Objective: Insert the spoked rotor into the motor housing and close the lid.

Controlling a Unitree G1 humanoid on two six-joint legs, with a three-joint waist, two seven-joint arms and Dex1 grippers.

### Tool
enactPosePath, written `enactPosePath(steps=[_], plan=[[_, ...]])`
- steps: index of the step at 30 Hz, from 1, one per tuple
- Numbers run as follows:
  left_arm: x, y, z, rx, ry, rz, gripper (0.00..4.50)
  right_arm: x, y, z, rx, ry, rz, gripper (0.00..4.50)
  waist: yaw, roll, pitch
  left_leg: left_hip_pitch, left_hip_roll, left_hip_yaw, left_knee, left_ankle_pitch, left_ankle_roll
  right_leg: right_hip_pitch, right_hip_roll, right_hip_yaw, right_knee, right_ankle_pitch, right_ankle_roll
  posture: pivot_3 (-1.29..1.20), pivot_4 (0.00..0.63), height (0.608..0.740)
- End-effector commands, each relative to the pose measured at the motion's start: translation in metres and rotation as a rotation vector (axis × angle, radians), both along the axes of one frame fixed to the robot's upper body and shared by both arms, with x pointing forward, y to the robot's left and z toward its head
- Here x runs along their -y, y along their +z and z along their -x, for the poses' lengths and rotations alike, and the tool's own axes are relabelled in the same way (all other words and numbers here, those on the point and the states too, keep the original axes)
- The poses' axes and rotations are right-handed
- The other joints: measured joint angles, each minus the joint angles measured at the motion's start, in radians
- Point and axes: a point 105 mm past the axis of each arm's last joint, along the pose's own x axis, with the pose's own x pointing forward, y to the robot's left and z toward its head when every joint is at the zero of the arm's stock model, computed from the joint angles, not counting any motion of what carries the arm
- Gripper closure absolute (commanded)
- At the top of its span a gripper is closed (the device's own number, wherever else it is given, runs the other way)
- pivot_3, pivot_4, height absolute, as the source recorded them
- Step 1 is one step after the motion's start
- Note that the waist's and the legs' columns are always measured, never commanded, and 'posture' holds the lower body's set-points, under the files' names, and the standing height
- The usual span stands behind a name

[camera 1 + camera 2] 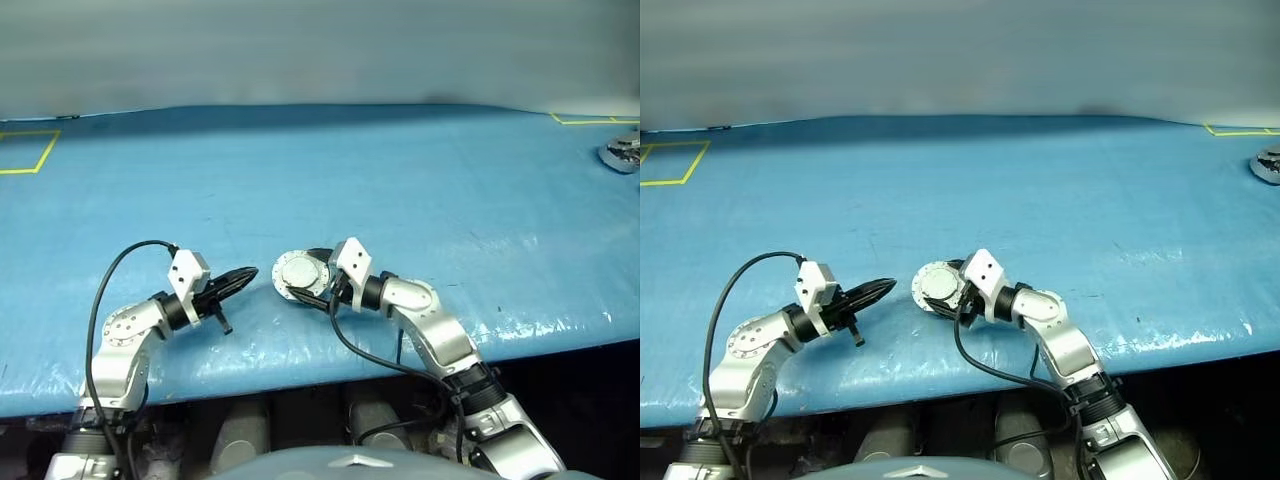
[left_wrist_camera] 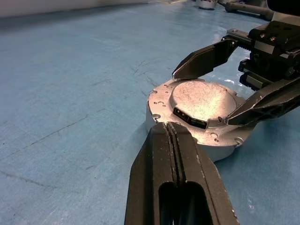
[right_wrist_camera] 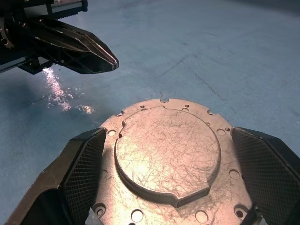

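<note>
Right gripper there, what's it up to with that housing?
The right gripper is open, its fingers on either side of the housing, which sits on the blue table with the lid on top. Whether the fingers touch it is unclear. The left gripper is shut and empty, pointing at the housing from beside it.

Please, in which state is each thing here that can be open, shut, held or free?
motor housing: upright on the blue table, covered.
lid: lying flat on top of the housing, closed.
right gripper: open, one finger on each side of the housing.
left gripper: shut, empty, pointing at the housing.
</note>
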Motion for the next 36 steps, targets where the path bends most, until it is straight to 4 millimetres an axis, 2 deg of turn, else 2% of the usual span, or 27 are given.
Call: enactPosePath(steps=[1,7,11,13,26,36], plan=[[-0.001,0.009,0.0,0.05,0.022,0.029,4.5,-0.004,0.01,0.0,0.053,0.025,-0.007,0.02,0.0,0.0,0.0,0.0,0.0,0.0,0.0,0.0,0.0,0.0,0.0,0.0,0.0,0.0,0.0,0.0,0.15,0.74],[0.003,0.003,0.002,0.043,0.028,0.038,4.5,-0.003,0.003,-0.006,0.043,-0.009,0.02,0.02,-0.001,0.0,0.0,0.0,0.0,0.0,0.001,0.0,0.0,0.0,0.0,0.0,0.0,0.0,0.0,0.0,0.15,0.74],[0.005,0.001,0.002,0.04,0.03,0.038,4.5,-0.001,0.009,-0.007,0.069,-0.002,0.015,0.02,-0.001,0.0,0.0,0.001,0.0,0.0,0.001,0.0,0.0,0.0,0.0,0.0,0.0,0.0,0.0,0.0,0.15,0.74],[0.005,-0.002,0.002,0.032,0.034,0.039,4.5,0.001,0.013,-0.008,0.082,-0.002,0.016,0.39,-0.001,0.0,0.0,0.0,0.0,0.0,0.001,0.0,0.0,0.0,0.0,0.0,0.0,0.0,0.0,0.0,0.15,0.74],[0.004,-0.006,0.002,0.015,0.048,0.044,4.5,0.0,0.026,-0.008,0.08,0.045,-0.032,0.39,-0.001,0.0,0.0,0.0,0.0,0.0,0.0,0.0,0.0,0.0,0.0,0.0,0.0,0.0,0.0,0.0,0.15,0.74],[0.003,-0.008,0.001,0.014,0.065,0.042,4.5,-0.001,0.008,-0.005,0.016,0.055,-0.001,0.39,-0.001,0.0,0.0,0.0,0.0,0.0,0.0,0.0,0.0,0.0,0.0,0.0,0.0,0.0,0.0,0.0,0.15,0.74]])
